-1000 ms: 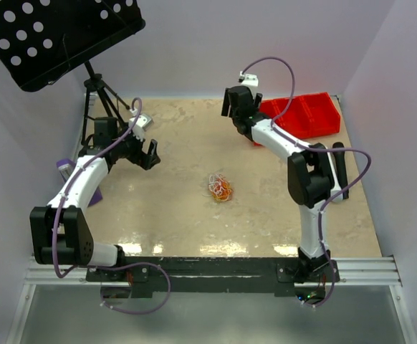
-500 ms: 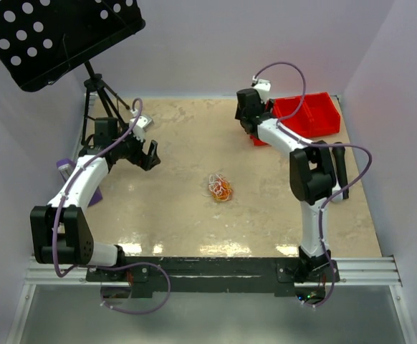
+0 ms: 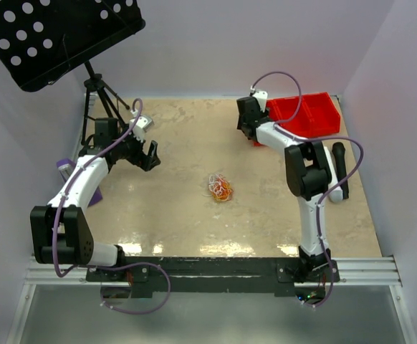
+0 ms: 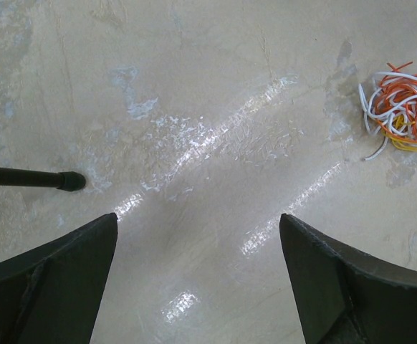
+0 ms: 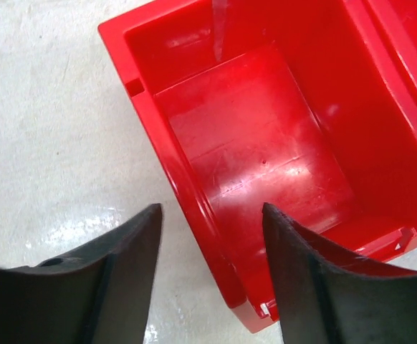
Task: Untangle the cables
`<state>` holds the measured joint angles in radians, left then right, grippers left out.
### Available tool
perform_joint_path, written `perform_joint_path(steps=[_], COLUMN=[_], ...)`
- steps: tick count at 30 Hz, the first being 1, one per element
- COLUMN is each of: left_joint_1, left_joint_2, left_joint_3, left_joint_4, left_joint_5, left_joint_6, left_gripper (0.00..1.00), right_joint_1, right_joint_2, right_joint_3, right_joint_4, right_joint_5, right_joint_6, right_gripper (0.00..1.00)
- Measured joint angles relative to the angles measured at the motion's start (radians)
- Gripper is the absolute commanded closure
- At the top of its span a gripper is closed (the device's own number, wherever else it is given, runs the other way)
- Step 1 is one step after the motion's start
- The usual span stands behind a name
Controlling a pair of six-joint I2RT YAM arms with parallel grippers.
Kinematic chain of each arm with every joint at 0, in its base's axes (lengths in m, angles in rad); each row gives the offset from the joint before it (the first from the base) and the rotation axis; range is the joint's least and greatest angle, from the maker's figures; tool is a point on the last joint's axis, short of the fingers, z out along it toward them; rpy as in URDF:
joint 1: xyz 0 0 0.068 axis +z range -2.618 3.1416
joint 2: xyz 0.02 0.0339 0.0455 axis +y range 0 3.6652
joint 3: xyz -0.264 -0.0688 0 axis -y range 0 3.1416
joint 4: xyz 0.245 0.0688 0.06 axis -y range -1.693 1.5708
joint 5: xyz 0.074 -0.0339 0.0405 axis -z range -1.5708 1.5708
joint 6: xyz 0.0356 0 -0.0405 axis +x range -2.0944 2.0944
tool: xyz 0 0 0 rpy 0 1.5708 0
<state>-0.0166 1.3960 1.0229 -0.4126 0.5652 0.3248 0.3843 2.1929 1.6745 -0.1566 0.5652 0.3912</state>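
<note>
The cables (image 3: 221, 188) lie as one small tangled clump of orange, white and yellow cords near the middle of the table; the clump also shows at the upper right of the left wrist view (image 4: 402, 115). My left gripper (image 3: 151, 154) (image 4: 198, 218) hovers left of the clump, wide open with bare table between its fingers. Far back, my right gripper (image 3: 246, 125) (image 5: 210, 208) stands open over the near-left wall of the red bin (image 3: 305, 115) (image 5: 266, 143). One finger is over the table and the other over the bin's inside. Neither gripper touches the cables.
A black perforated music stand (image 3: 51, 36) overhangs the back left corner, and one tripod foot (image 4: 29, 177) rests on the table near my left gripper. A purple object (image 3: 65, 168) lies at the left edge. A black tool (image 3: 339, 168) lies at the right, in front of the bin.
My right gripper has moved right, from over the table to the red bin's wall, and its jaws have narrowed a little. The left arm and the cables have stayed still.
</note>
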Motion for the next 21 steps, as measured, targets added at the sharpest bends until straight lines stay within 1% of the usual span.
perform_joint_path(steps=[4, 5, 8, 11, 14, 18, 21], left_joint_1=[0.000, 0.000, 0.000, 0.000, 0.000, 0.000, 0.000], left_joint_2=[0.000, 0.000, -0.001, -0.001, -0.001, -0.003, -0.010], left_joint_3=[0.000, 0.000, 0.000, 0.000, 0.000, 0.000, 0.000], left_joint_4=[0.000, 0.000, 0.000, 0.000, 0.000, 0.000, 0.000], left_joint_5=[0.001, 0.002, 0.005, 0.006, 0.006, 0.006, 0.006], left_joint_6=[0.000, 0.000, -0.001, -0.003, -0.005, -0.010, -0.010], left_gripper=[0.00, 0.00, 0.00, 0.00, 0.00, 0.00, 0.00], right_joint_1=[0.002, 0.002, 0.005, 0.018, 0.044, 0.104, 0.178], right_joint_2=[0.000, 0.000, 0.000, -0.003, -0.014, -0.033, -0.034], right_joint_3=[-0.014, -0.017, -0.026, -0.038, -0.063, -0.093, -0.094], right_joint_4=[0.003, 0.003, 0.016, 0.024, 0.032, 0.039, 0.037], right_joint_5=[-0.024, -0.026, -0.035, -0.016, -0.002, 0.003, 0.005], right_joint_6=[0.001, 0.001, -0.003, 0.006, 0.031, 0.058, 0.079], right_gripper=[0.71, 0.73, 0.74, 0.78, 0.79, 0.79, 0.78])
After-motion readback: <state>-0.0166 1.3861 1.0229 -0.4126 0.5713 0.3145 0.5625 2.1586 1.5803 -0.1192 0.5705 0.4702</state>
